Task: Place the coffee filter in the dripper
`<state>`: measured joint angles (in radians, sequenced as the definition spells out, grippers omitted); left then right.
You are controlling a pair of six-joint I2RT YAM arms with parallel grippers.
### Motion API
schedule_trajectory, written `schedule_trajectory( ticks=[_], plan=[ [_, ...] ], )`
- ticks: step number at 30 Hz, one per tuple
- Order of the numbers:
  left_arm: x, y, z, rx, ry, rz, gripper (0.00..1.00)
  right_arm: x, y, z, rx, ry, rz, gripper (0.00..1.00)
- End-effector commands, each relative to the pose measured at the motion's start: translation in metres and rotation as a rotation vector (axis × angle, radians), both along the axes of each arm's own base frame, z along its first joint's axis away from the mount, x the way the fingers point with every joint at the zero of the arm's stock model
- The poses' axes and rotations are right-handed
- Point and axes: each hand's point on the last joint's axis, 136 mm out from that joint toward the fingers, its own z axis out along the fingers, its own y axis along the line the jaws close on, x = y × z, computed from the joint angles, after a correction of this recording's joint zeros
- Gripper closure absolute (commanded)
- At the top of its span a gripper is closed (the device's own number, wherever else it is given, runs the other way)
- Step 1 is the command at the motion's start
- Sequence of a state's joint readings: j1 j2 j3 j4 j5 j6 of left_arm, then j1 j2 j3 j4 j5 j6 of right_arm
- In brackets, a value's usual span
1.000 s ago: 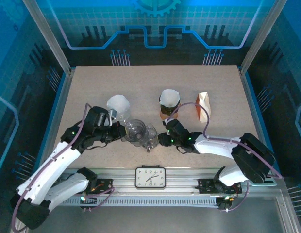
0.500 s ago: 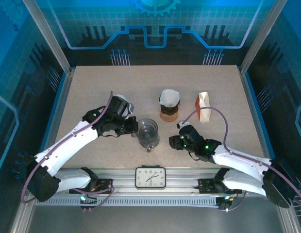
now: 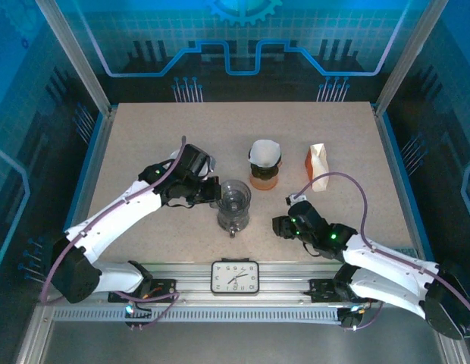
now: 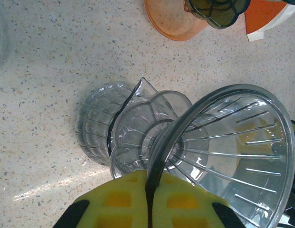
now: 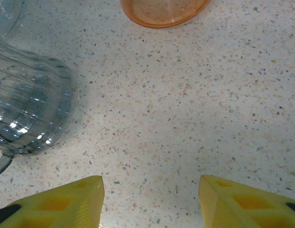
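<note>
The left gripper is clamped on the rim of the clear ribbed dripper over a fluted glass carafe, the white paper coffee filter, a smooth cone, sits mid-table in a dark cup over an orange base, and the right gripper holds its yellow jaws apart above the speckled tabletop.

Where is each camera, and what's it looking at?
Top external: high up behind, looking down at the table; left arm and right arm show.
Left wrist: on the left gripper, facing the clear dripper; its yellow fingers pinch the rim.
Right wrist: on the right gripper, facing the tabletop; its fingers stand apart.
Both wrist views share the orange base.
</note>
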<state>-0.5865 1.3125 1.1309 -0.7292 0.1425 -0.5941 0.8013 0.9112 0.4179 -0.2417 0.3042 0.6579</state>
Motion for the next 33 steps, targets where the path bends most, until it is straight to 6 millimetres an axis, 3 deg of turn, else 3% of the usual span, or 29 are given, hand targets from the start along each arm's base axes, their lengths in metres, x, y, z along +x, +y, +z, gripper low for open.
schedule_trajectory(
  ticks=[1,14,25,29,33],
  plan=[
    [0.004,-0.001,0.008,0.016,-0.032,-0.016,1.00,-0.001,-0.010,-0.004,-0.009,0.009,-0.038,0.44],
    [-0.001,0.002,-0.016,0.060,0.004,-0.016,1.00,-0.001,-0.013,-0.006,-0.014,0.016,-0.047,0.41],
    [-0.001,0.005,-0.023,0.078,0.007,-0.011,1.00,0.000,-0.014,-0.005,-0.014,0.016,-0.050,0.39],
    [-0.001,0.005,-0.020,0.071,-0.003,-0.008,0.82,0.000,-0.014,-0.004,-0.013,0.015,-0.050,0.37],
    [-0.001,0.006,-0.015,0.066,-0.013,0.003,0.76,-0.001,-0.014,-0.005,-0.012,0.018,-0.054,0.35]
  ],
)
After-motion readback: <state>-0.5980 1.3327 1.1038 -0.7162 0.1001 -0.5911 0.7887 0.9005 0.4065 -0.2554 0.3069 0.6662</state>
